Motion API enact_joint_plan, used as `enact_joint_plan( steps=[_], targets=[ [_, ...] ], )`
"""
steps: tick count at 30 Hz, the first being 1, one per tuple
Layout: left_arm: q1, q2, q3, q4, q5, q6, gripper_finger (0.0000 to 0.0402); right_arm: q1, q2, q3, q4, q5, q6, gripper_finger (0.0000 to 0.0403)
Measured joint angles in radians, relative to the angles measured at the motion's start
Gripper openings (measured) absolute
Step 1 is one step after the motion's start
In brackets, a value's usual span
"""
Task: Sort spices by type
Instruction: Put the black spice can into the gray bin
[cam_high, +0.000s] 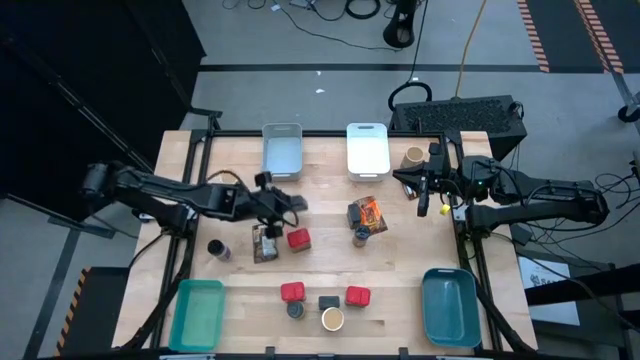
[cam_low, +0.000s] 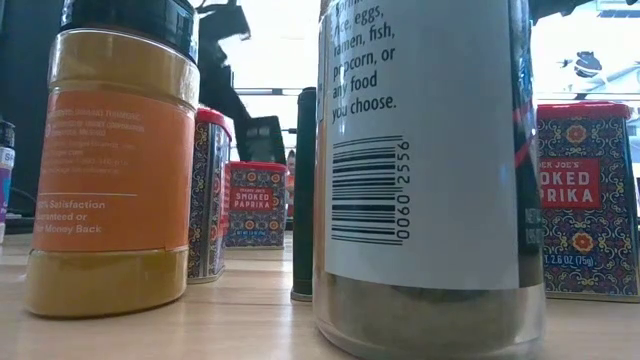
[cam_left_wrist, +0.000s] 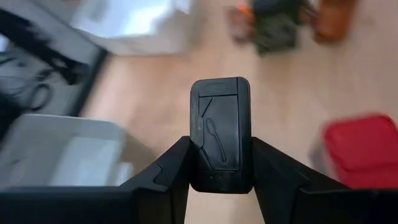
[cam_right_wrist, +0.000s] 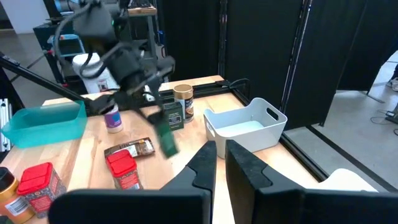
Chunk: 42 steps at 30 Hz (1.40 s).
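My left gripper (cam_high: 290, 205) hangs over the table's middle left, shut on a dark flat tin (cam_left_wrist: 221, 134) with a flip lid. Below it lie a printed packet (cam_high: 265, 243) and a red tin (cam_high: 298, 239). Two more red tins (cam_high: 292, 292) (cam_high: 358, 296), a dark tin (cam_high: 328, 302) and a tan-topped jar (cam_high: 332, 319) stand near the front edge. Orange packets (cam_high: 367, 213) lie mid-table beside a jar (cam_high: 360, 237). A dark jar (cam_high: 217, 249) stands at the left. My right gripper (cam_high: 424, 197) waits shut and empty at the far right. My left gripper pinches the dark tin by its two broad sides (cam_left_wrist: 194, 155) between its two fingers, the lid face turned toward the wrist. The fingers slant down from the table's left. The tin (cam_right_wrist: 166, 138) hangs tilted below them, lifted clear of the table.
A grey-blue bin (cam_high: 282, 150) and a white bin (cam_high: 368, 150) stand at the far edge, a teal bin (cam_high: 197, 314) at the near left and a blue bin (cam_high: 450, 305) at the near right. A tan jar (cam_high: 413, 157) stands beside the white bin.
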<state>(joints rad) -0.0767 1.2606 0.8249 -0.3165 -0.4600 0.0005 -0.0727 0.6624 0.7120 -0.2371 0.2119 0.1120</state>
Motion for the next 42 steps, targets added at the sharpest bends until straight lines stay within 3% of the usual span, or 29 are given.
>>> enact_joint_plan(
  steps=[6, 9, 13, 17, 22, 25, 33, 42],
  targets=[
    [0.075, -0.064, 0.045, -0.014, -0.217, -0.073, 0.0141, 0.0, 0.0, 0.0, 0.0, 0.0, 0.0, 0.0018],
    [0.137, -0.069, 0.091, -0.015, -0.253, -0.083, 0.0141, 0.0, 0.0, 0.0, 0.0, 0.0, 0.0, 0.0018],
    [0.231, -0.062, 0.171, -0.053, -0.251, -0.156, 0.0141, 0.0, 0.0, 0.0, 0.0, 0.0, 0.0, 0.0018],
    [0.33, -0.036, 0.233, -0.191, -0.236, -0.252, 0.0141, 0.0, 0.002, 0.0, 0.001, 0.0, 0.0, 0.0018],
    [0.417, 0.019, 0.287, -0.314, -0.074, -0.484, 0.0141, 0.0, 0.002, 0.0, 0.0, 0.0, 0.0, 0.0018],
    [0.43, 0.06, 0.303, -0.336, -0.001, -0.518, 0.0141, 0.0, 0.002, 0.0, 0.0, 0.0, 0.0, 0.0018],
    [0.443, 0.122, 0.311, -0.339, -0.064, -0.67, 0.0141, 0.0, 0.002, 0.0, -0.002, 0.0, 0.0, 0.0018],
    [0.435, 0.188, 0.366, -0.312, -0.046, -0.659, 0.0141, 0.0, 0.002, 0.0, -0.009, 0.0, -0.012, 0.0018]
  ],
)
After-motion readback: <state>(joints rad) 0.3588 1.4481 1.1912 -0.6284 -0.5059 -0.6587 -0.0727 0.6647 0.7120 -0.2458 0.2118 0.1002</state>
